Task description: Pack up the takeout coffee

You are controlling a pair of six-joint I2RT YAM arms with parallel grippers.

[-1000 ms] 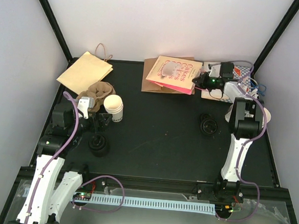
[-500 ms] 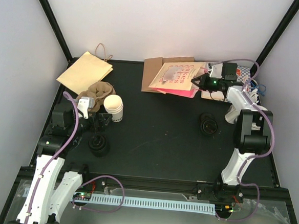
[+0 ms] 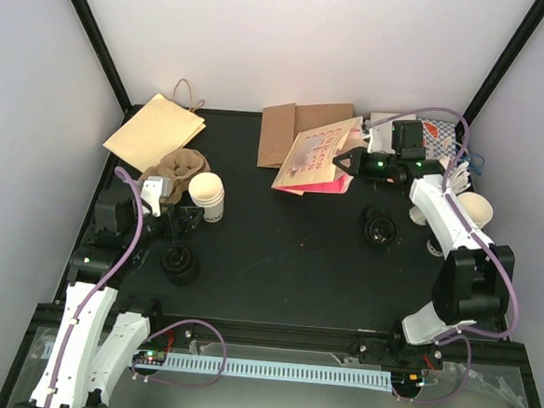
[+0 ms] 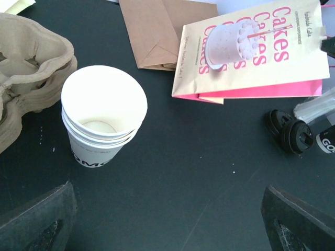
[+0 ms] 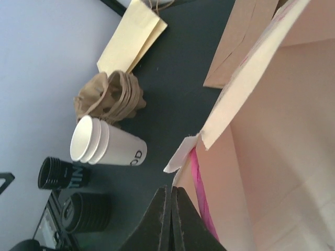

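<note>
at left of counter (image 3: 287,261), white paper cup (image 3: 206,198) stands upright beside cardboard carrier (image 3: 176,167); left tool (image 3: 185,224) gapes wide nearby, holding nothing. rear right, right tool (image 3: 342,159) pinches pink cakes bag (image 3: 315,153).

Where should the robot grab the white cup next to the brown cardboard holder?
Its side wall below the rim, from the near right side. The white cup stands upright, mouth up, and the cardboard holder crowds its left; the open left gripper faces it.
</note>
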